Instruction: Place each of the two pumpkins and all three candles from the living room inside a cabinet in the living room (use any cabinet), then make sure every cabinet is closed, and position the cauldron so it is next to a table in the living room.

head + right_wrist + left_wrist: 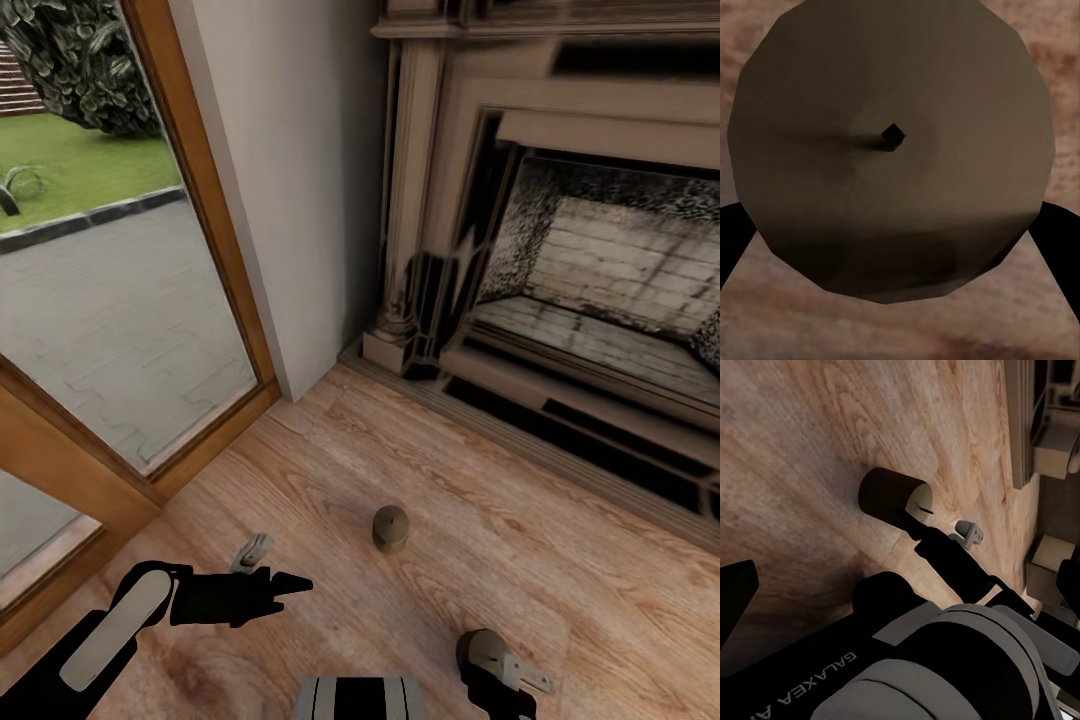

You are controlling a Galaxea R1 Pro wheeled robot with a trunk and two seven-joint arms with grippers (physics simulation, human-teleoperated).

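One short tan candle (390, 528) stands alone on the wood floor in front of the fireplace. A second candle (487, 648) is at my right gripper (497, 682), low by my trunk. The right wrist view looks straight down on this candle's round top and wick (892, 136), with a black finger (730, 241) on each side, closed on it. The left wrist view has a candle (894, 495) at the tip of my right arm (945, 556). My left gripper (290, 582) hovers left of the loose candle, its fingers (735, 600) wide apart and holding nothing.
A stone fireplace (560, 250) with a raised hearth step (560, 420) fills the right. A glass door in a wood frame (130, 300) closes off the left, with a wall corner (300, 200) between them. Bare wood floor (560, 590) lies around the candles.
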